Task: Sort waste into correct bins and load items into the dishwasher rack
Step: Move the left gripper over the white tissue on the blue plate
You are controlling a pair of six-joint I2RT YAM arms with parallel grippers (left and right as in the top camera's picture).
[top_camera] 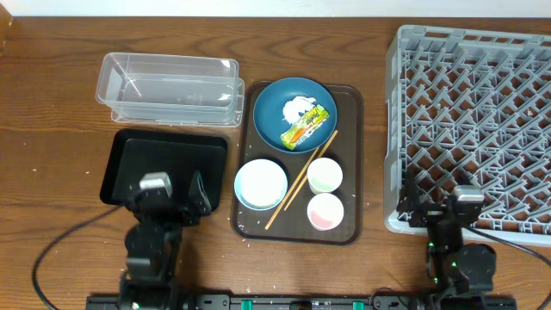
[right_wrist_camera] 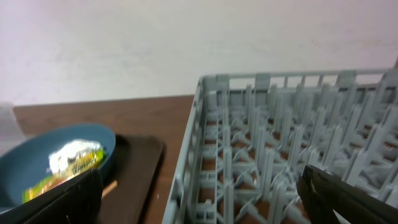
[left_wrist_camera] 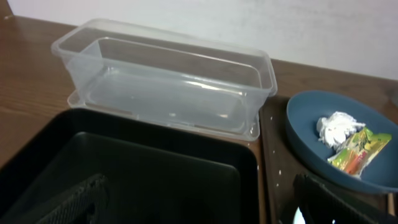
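Note:
A dark blue plate (top_camera: 293, 112) on the brown serving tray holds a crumpled white tissue (top_camera: 297, 108) and a green-and-yellow wrapper (top_camera: 306, 127); both also show in the left wrist view (left_wrist_camera: 336, 127) (left_wrist_camera: 359, 149). A pale bowl (top_camera: 260, 183), chopsticks (top_camera: 300, 179), a green-inside cup (top_camera: 325, 175) and a pink-inside cup (top_camera: 325, 211) sit on that tray. The clear tub (top_camera: 168, 89) and black tray (top_camera: 164, 165) lie left. The grey rack (top_camera: 473, 120) is right. My left gripper (top_camera: 164, 198) is open over the black tray. My right gripper (top_camera: 448, 211) is open at the rack's front-left corner.
The brown serving tray (top_camera: 349, 155) lies between the bins and the rack. Small white specks dot the tray and the wooden table. Cables run from both arm bases at the front edge. A pale wall stands behind the table.

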